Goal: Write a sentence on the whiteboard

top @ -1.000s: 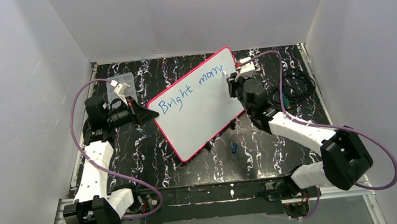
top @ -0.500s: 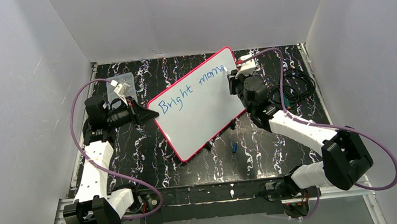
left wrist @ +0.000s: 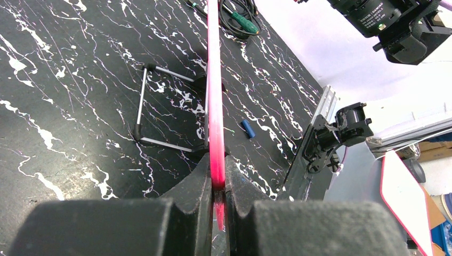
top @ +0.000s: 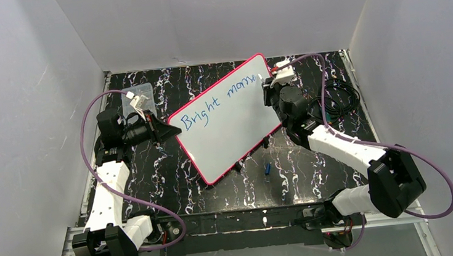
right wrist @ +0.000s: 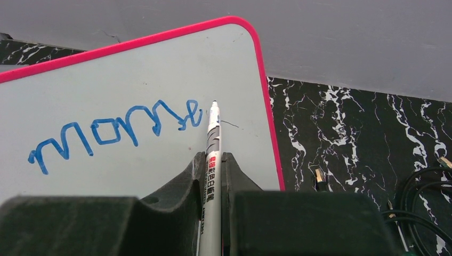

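The whiteboard (top: 231, 134), white with a pink-red rim, stands tilted on the black marbled table. The sentence (top: 221, 100) in blue reads "Bright mome" on one slanted line. My left gripper (top: 173, 131) is shut on the board's left rim, which the left wrist view shows edge-on as a pink strip (left wrist: 214, 106) pinched between the jaws (left wrist: 216, 178). My right gripper (top: 268, 88) is at the board's upper right, shut on a white marker (right wrist: 213, 138). The marker's tip sits just right of the last blue letter (right wrist: 184, 117).
A blue marker cap (top: 267, 168) lies on the table in front of the board. A clear plastic box (top: 136, 97) stands at the back left, behind the left arm. Black cables (top: 339, 102) lie at the right. The board's wire stand (left wrist: 160, 106) rests behind it.
The right gripper has shifted slightly right along the board's top line with the marker, and the second word has gained a letter. The left arm has not moved.
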Robot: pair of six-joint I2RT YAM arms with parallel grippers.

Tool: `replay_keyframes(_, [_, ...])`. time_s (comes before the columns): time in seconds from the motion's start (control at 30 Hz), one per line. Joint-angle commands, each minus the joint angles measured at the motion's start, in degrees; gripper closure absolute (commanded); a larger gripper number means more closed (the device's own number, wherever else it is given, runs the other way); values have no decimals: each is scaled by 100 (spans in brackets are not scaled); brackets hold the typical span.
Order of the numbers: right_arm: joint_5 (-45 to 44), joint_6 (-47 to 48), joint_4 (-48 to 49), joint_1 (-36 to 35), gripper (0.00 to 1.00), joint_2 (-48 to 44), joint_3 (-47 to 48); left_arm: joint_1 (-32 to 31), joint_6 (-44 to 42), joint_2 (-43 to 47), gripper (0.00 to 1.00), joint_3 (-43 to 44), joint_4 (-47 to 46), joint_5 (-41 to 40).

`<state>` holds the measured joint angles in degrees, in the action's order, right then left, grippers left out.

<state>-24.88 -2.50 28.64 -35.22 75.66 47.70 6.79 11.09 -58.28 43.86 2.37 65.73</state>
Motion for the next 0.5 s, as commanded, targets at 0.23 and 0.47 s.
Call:
replay_keyframes(0.23, [183, 197, 389, 59, 99, 220, 465, 21, -98, 203, 100, 17, -272, 212])
replay_keyframes(0.47, [211, 193, 338, 68, 99, 292, 467, 23, -98, 200, 100, 17, -272, 220])
